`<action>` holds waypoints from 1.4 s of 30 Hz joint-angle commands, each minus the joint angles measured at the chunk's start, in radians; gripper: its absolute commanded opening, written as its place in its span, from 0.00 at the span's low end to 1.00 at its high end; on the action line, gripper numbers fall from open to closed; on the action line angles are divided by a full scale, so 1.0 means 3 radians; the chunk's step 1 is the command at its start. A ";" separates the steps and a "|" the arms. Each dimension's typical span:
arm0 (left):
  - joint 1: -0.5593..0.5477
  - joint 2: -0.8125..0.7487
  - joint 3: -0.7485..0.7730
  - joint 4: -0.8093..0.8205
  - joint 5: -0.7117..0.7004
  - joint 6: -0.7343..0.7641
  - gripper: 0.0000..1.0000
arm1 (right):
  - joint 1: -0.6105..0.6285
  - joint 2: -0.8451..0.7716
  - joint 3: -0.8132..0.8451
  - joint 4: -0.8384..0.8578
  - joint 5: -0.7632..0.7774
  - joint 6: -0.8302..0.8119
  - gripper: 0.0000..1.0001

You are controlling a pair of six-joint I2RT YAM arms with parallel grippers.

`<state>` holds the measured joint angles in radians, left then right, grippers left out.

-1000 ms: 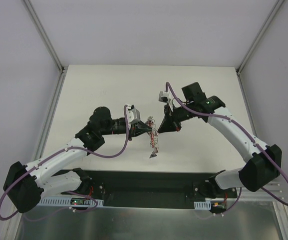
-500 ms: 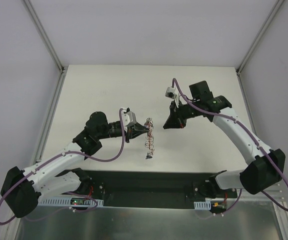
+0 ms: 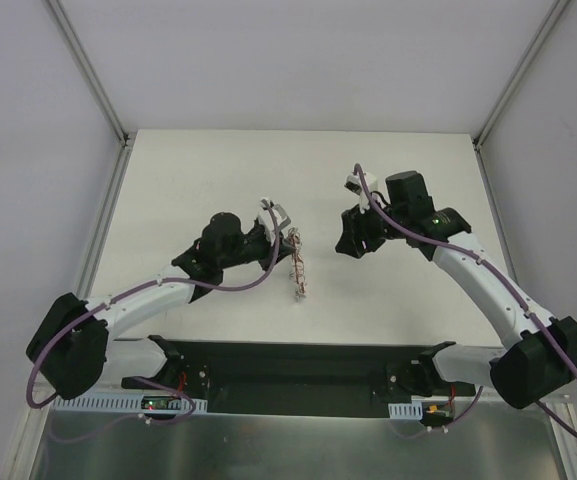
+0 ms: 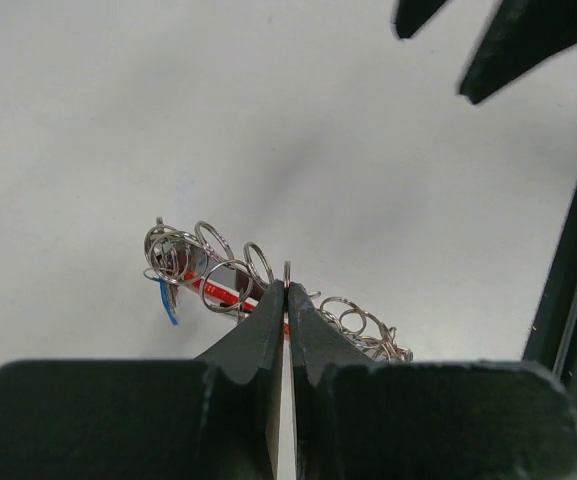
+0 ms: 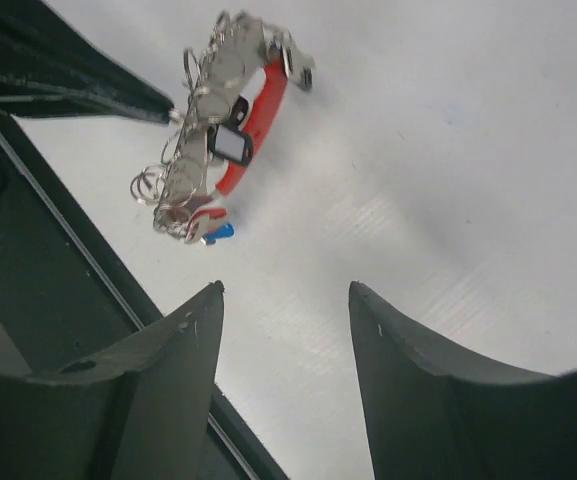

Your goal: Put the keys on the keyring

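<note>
The left gripper (image 4: 286,291) is pinching one silvery ring of the keyring (image 4: 230,276) between fingertips that are pressed fully together. The bunch of rings and chain is therefore hanging from its tips, out over the white table (image 3: 198,170). A curved red tag (image 5: 259,112) is running along the length of the keyring. A key with a black head (image 5: 231,144) is lying against the middle of that tag, and a key with a blue head (image 5: 218,232) is dangling at one end of the keyring. From overhead the keyring is stretching as a thin strand toward the near edge. Its low end may be resting on the table, though none of the views is making that clear. The right gripper (image 5: 286,292) is standing to the right of the keyring, apart from it and pointing toward it. Its two fingers are spread roughly halfway apart and are gripping nothing, with only bare table showing between them.
</note>
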<state>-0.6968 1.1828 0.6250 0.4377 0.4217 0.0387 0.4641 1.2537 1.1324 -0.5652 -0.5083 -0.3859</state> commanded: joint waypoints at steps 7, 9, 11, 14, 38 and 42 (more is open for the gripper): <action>0.0389 0.0818 0.0979 0.0070 -0.0530 -0.0272 0.00 | -0.0064 -0.0283 -0.0154 0.0151 0.0962 0.0458 0.77; 0.0466 0.0930 0.1015 0.0034 -0.0582 -0.0313 0.01 | -0.0100 -0.0313 -0.0180 0.0145 0.1045 0.0493 0.81; 0.0522 0.0997 0.0959 0.0024 -0.0613 -0.0405 0.04 | -0.0146 -0.0349 -0.0200 0.0150 0.1127 0.0545 0.83; 0.0558 0.1017 0.0760 0.0014 -0.0674 -0.0532 0.11 | -0.0181 -0.0405 -0.0246 0.0156 0.1249 0.0596 0.85; 0.1571 -0.1328 0.0902 -0.2318 -0.2326 -0.0749 0.99 | -0.0974 -0.1111 0.0075 0.0058 0.3090 0.0893 0.96; 0.1571 -0.1804 0.0984 -0.2267 -0.2586 -0.0620 0.99 | -0.1000 -0.1264 0.0254 0.0079 0.3335 0.0770 0.96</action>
<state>-0.2230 0.7696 0.8669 -0.2031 -0.2142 -0.2306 0.1741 0.9340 1.1225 -0.5507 0.3641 -0.1356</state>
